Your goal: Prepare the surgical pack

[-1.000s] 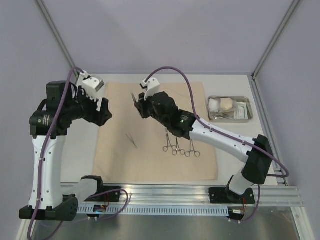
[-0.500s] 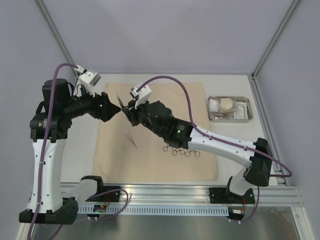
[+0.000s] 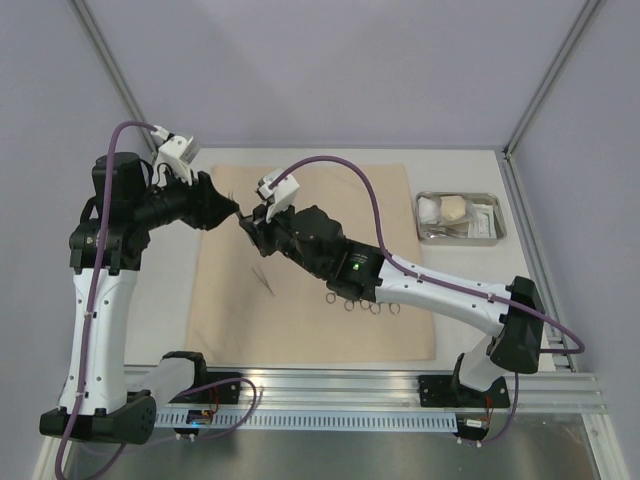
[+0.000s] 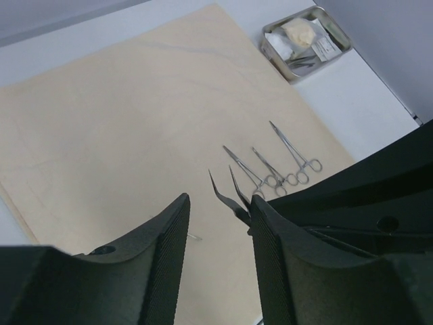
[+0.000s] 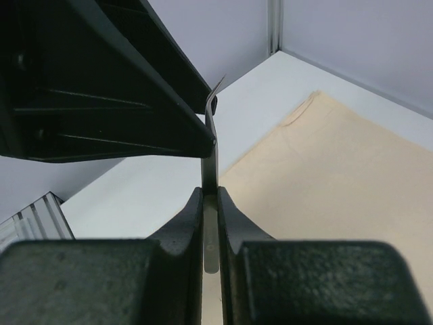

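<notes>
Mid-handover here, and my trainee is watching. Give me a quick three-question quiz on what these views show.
1. True or false: the right gripper is shut on a pair of tweezers.
2. How many clamps lie on the cloth sheet? A) two B) three C) five
3. Fill in: the left gripper is ____ (open or shut).

Key: 1 true; 2 B; 3 open.

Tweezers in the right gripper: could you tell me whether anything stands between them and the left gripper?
Nothing visible does: the tweezers, clamped by the right gripper, are already between the open left gripper's fingers.
</notes>
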`<state>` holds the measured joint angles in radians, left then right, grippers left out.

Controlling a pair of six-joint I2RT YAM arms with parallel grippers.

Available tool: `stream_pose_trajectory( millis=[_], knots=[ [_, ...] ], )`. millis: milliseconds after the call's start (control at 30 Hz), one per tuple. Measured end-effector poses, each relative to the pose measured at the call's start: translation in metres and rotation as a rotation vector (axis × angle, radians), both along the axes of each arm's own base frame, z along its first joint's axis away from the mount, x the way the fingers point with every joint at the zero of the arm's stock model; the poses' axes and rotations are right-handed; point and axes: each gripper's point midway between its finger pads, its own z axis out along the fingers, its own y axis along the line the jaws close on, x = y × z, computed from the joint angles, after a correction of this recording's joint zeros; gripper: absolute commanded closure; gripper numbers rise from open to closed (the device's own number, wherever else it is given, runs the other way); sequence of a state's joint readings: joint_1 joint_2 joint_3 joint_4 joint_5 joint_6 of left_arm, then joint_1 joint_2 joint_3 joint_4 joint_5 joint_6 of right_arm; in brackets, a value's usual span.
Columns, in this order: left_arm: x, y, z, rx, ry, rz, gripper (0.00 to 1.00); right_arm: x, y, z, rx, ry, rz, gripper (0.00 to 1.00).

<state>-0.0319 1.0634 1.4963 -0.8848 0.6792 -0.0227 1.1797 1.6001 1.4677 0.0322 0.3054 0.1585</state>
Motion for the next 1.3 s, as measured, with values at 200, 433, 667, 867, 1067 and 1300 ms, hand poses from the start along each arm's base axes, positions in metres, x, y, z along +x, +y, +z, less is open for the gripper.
stream_pose_trajectory(
  millis=[200, 433, 667, 867, 1067, 1300],
  knots=[
    [-0.001, -0.002, 0.001, -0.011, -0.001, -0.013, 0.50, 0.000, 0.000, 0.001, 0.001, -0.004, 0.001, 0.99],
    [-0.001, -0.006, -0.002, -0.026, 0.014, -0.028, 0.49, 0.000, 0.002, 0.010, 0.019, -0.015, 0.007, 1.00],
    [0.000, -0.008, -0.007, -0.041, 0.034, -0.038, 0.66, 0.000, 0.008, 0.007, 0.015, -0.012, 0.019, 1.00],
    [-0.005, -0.015, -0.004, -0.073, 0.049, -0.069, 0.98, 0.001, 0.010, 0.004, 0.011, -0.011, 0.021, 1.00],
    [-0.006, -0.015, -0.007, -0.075, 0.055, -0.076, 1.00, 0.004, 0.010, 0.001, 0.007, -0.006, 0.036, 0.75],
    [-0.002, -0.010, -0.010, -0.033, 0.027, -0.064, 1.00, 0.017, -0.008, -0.007, -0.002, 0.021, 0.163, 0.22]
  ],
)
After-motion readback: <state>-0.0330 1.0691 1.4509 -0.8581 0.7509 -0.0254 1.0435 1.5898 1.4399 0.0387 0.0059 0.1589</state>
